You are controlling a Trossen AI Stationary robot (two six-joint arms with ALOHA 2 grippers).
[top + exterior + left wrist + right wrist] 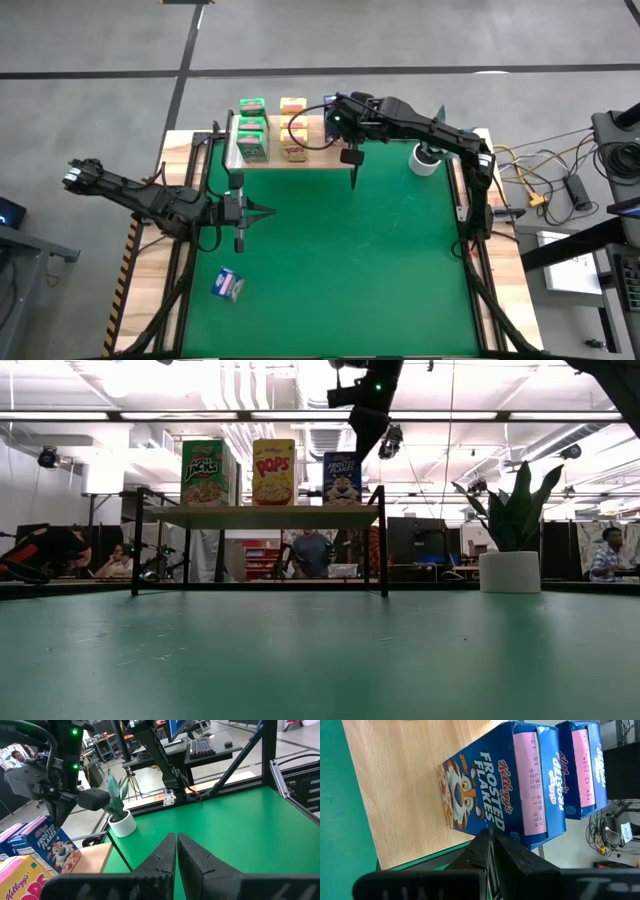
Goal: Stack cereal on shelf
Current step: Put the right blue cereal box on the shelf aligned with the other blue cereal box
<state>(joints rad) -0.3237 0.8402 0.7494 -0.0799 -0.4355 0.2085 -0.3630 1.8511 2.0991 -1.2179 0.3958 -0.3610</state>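
The shelf (pixel 312 157) stands at the mat's far edge, its plank top (pixel 260 517) on black legs. Cereal boxes stand upright on it: green (pixel 203 472), yellow (pixel 273 472) and blue (pixel 342 478). The right wrist view shows two blue boxes, one (pixel 500 785) in front of the other (pixel 585 765). Another blue box (pixel 228 286) stands upright on the mat, near left. My right gripper (pixel 491 834) is shut, slanting down beside the front blue box's top. My left gripper (pixel 272 211) is shut and empty, level above the mat's left side. My right gripper's shut fingertips (pixel 363 450) stand at the upper right edge of the front blue box (pixel 517 837), coming from above on a slant. I cannot tell whether they touch it. The box stands upright on the plank.
A potted plant in a white pot (pixel 427 158) stands at the far right of the mat, beside the shelf. Cables (pixel 545 180) lie off the table's right edge. People sit in the room beyond (pixel 310 550). Bare green mat (pixel 370 260) fills the middle and near side.
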